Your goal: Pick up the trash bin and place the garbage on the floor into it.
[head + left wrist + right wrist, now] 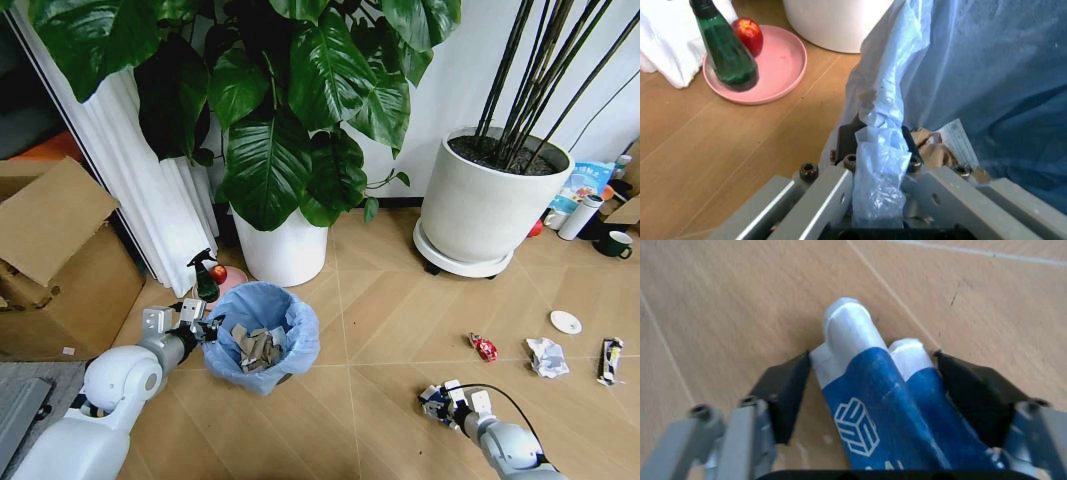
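The right gripper (870,385) is closing around the blue-white carton (873,405) — long axis running outward past its fingertips; the left gripper (877,145) pinches the trash bin (262,335) rim.

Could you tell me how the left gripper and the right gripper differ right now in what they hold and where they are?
The left gripper is shut on the trash bin, pinching its bag-lined rim beside the pink plate; the right gripper is closing around a blue-white carton, low over bare wooden floor. The left holds the container, the right nothing yet. Only the left is closed on something.
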Motion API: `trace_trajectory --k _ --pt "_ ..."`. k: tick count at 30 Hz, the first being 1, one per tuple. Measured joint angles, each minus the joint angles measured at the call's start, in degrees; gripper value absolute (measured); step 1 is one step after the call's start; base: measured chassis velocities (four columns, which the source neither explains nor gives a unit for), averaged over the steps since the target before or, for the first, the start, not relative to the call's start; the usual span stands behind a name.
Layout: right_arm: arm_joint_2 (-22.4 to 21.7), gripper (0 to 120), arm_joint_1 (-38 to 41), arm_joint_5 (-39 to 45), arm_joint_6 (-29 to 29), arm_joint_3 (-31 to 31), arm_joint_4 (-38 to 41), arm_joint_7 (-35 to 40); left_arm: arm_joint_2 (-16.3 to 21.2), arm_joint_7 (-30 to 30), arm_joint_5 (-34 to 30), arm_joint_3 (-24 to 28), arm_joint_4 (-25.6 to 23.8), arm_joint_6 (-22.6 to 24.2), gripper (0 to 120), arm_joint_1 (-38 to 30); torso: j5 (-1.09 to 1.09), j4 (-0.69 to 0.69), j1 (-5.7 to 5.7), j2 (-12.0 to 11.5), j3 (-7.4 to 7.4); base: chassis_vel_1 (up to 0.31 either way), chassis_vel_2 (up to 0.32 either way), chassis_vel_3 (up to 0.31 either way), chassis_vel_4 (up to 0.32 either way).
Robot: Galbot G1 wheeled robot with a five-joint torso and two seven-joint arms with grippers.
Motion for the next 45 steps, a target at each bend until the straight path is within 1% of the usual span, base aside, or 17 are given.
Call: trace_trajectory --k 2,4,5,10,14,18,21,26,27,29,33,35,36,37,40,41,45 --pt "0.19 62 0.06 -0.08 0.13 0.06 -0.19 0.05 0.01 0.0 0.0 -0.01 -0.03 0.0 0 0.02 0.0 0.0 0.0 0.01 0.0 0.0 0.0 0.0 0.0" --pt "0.55 53 0.07 -0.17 0.32 0.16 -0.37 0.25 0.02 0.01 0.0 -0.04 -0.11 0.0 0 0.05 0.03 0.0 0.0 0.01 -0.01 0.0 0.0 0.0 0.0" --pt "0.55 53 0.07 -0.17 0.32 0.16 -0.37 0.25 0.02 0.01 0.0 -0.04 -0.11 0.0 0 0.05 0.03 0.0 0.0 0.01 -0.01 0.0 0.0 0.0 0.0" --pt "1.32 30 -0.22 -0.54 0.81 0.35 -0.41 1.18 0.04 0.03 0.0 -0.01 -0.34 0.0 0 0.16 0.06 0.02 -0.01 0.01 0.0 0.0 0.0 0.0 0.0" --pt "1.58 23 -0.39 -0.68 0.95 0.42 -0.41 1.48 0.06 0.04 0.0 0.01 -0.41 0.01 0 0.17 0.05 0.01 0.0 0.01 0.0 0.0 0.0 0.0 0.0" --pt "2.17 11 -0.51 -0.79 1.01 0.72 -0.26 2.14 0.14 0.13 0.0 0.03 -0.69 0.0 0 0.31 0.06 0.0 0.0 0.0 0.01 0.0 0.0 0.0 0.0" --pt "2.46 6 -0.71 -0.73 1.0 1.07 0.42 2.49 0.2 0.17 0.0 0.02 -0.83 0.0 0 0.44 0.09 0.01 0.0 -0.01 0.02 0.0 0.0 0.0 0.0" --pt "2.56 6 -1.28 0.07 0.78 2.27 3.72 3.03 0.41 0.2 -0.09 -0.13 -1.11 0.0 0 0.52 0.24 -0.01 0.02 -0.04 0.05 0.0 0.0 0.0 0.0" --pt "2.37 5 -1.4 1.48 0.64 2.87 6.03 3.44 0.46 0.22 -0.15 -0.17 -1.24 0.01 0 0.54 0.15 0.01 0.02 -0.04 0.04 0.0 0.0 0.0 0.0" --pt "2.02 5 -1.53 2.87 0.49 3.33 7.9 3.84 0.51 0.25 -0.21 -0.21 -1.37 0.0 0 0.55 0.11 0.01 0.01 -0.03 0.03 0.0 0.0 0.0 0.0" --pt "0.32 5 -1.5 5.97 0.37 4.41 13.79 4.62 0.58 0.27 -0.29 -0.3 -1.64 0.0 0 0.69 0.15 0.01 0.02 -0.04 0.03 0.0 0.0 0.0 0.0" --pt "-1.92 4 -1.02 8.12 0.02 4.51 18.81 5.35 0.61 0.34 -0.31 -0.3 -1.7 0.0 0 0.81 0.07 0.01 0.01 -0.04 0.02 0.0 0.0 0.0 0.0" --pt "-2.97 4 -0.65 9.26 -0.27 4.13 21.27 5.79 0.63 0.36 -0.31 -0.3 -1.71 0.0 0 0.81 0.08 -0.01 0.02 -0.03 0.02 0.0 0.0 0.0 0.0" --pt "-2.97 4 -0.65 9.26 -0.27 4.13 21.27 5.79 0.63 0.36 -0.31 -0.3 -1.71 0.0 0 0.81 0.08 -0.01 0.02 -0.03 0.02 0.0 0.0 0.0 0.0" --pt "-5.88 4 1.54 12.77 -1.31 1.61 28.24 7.55 0.62 0.39 -0.31 -0.01 -1.68 0.0 0 0.64 0.05 0.0 0.01 -0.03 0.02 0.0 0.0 0.0 0.0" --pt "-5.88 4 1.54 12.77 -1.31 1.61 28.24 7.55 0.62 0.39 -0.31 -0.01 -1.68 0.0 0 0.64 0.05 0.0 0.01 -0.03 0.02 0.0 0.0 0.0 0.0" --pt "-8.21 4 9.84 19.43 -3.04 -6.26 35.36 12.85 0.55 0.39 -0.31 0.78 -1.51 0.0 0 -0.01 0.07 0.01 0.01 -0.03 0.02 0.0 0.0 0.0 0.0"
